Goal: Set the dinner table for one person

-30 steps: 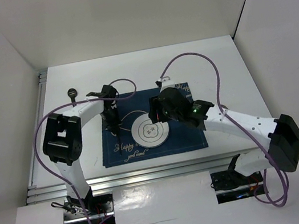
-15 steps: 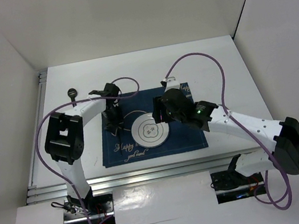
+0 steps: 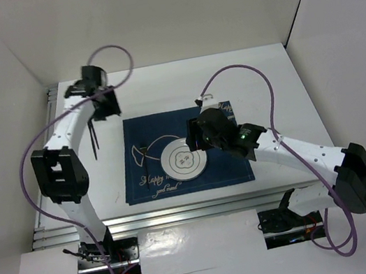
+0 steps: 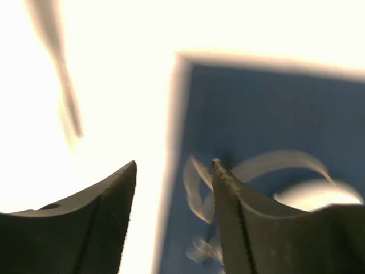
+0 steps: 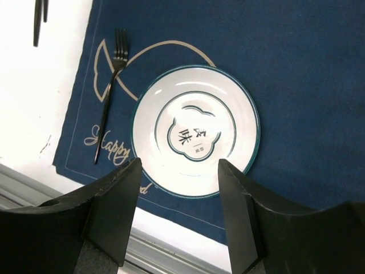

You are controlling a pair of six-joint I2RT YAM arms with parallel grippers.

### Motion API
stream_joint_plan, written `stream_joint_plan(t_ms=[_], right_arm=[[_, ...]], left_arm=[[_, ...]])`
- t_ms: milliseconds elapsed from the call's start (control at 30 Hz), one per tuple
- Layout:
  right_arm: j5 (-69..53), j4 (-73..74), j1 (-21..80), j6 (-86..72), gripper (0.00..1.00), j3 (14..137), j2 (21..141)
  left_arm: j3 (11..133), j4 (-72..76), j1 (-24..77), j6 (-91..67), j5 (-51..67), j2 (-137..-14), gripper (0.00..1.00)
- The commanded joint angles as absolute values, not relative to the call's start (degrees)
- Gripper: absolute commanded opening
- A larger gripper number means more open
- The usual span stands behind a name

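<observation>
The white dinner table (image 3: pixel 256 67) carries a navy fish-print placemat (image 3: pixel 230 164) with a white, teal-rimmed plate (image 3: pixel 184 158) at its middle. A black fork (image 3: pixel 137 156) lies on the mat left of the plate (image 5: pixel 195 131), tines pointing away; it also shows as the fork (image 5: pixel 111 91) in the right wrist view. My right gripper (image 5: pixel 179 162) hovers open and empty over the plate's far right rim. My left gripper (image 3: pixel 104 112) is open and empty at the back left, above the table beside the mat's far left corner (image 4: pixel 188 74); its view is blurred.
Thin dark utensils (image 3: pixel 93 137) lie on the bare table left of the mat, seen as dark utensils (image 5: pixel 39 20) and a blurred dark utensil (image 4: pixel 60 80) in the wrist views. An aluminium rail (image 3: pixel 79 230) runs along the near edge. White walls enclose the table.
My left gripper opened, left the fork lying on the mat, and swung away to the back left of the table. The right arm has barely moved.
</observation>
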State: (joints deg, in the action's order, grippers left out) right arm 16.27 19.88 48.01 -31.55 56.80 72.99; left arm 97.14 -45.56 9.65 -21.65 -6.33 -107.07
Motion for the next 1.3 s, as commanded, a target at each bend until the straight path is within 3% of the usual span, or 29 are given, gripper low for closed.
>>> stream_joint_plan(t_ms=[0,133,200,333,567,1000,1033,1100,1267], right_arm=[[14.5,15.2,47.9,-29.1,0.62,58.8,74.3],[12.1,14.0,47.9,-28.0,0.59,58.8,75.4],[12.1,13.5,47.3,-27.3,0.57,58.8,75.4],[12.1,13.4,47.3,-27.3,0.57,58.8,75.4],[12.7,13.4,47.3,-28.4,0.57,56.9,74.1],[14.6,15.7,47.3,-28.4,0.57,56.9,72.4],[14.6,15.7,47.3,-28.9,0.57,56.9,71.9],[14.6,17.2,47.3,-28.9,0.57,56.9,71.9],[15.1,18.4,47.3,-30.6,0.57,56.9,70.0]], left_arm=[[104.1,-48.2,-1.7,-13.7,-7.5,-114.6,0.60],[115.6,-53.4,-4.7,-8.0,-9.3,-127.0,0.48],[115.6,-52.6,-6.1,-4.6,-9.3,-127.9,0.40],[109.3,-49.7,-7.5,-2.6,-7.6,-125.5,0.34],[101.6,-47.3,-8.7,-2.0,-6.0,-125.3,0.29],[104.9,-48.9,-9.3,-3.8,-6.3,-132.3,0.24],[107.2,-51.3,-10.0,-4.9,-4.8,-135.1,0.13],[107.8,-51.9,-10.9,-6.0,-2.3,-136.6,0.00],[104.3,-51.4,-13.2,-7.2,4.2,-135.9,0.00]])
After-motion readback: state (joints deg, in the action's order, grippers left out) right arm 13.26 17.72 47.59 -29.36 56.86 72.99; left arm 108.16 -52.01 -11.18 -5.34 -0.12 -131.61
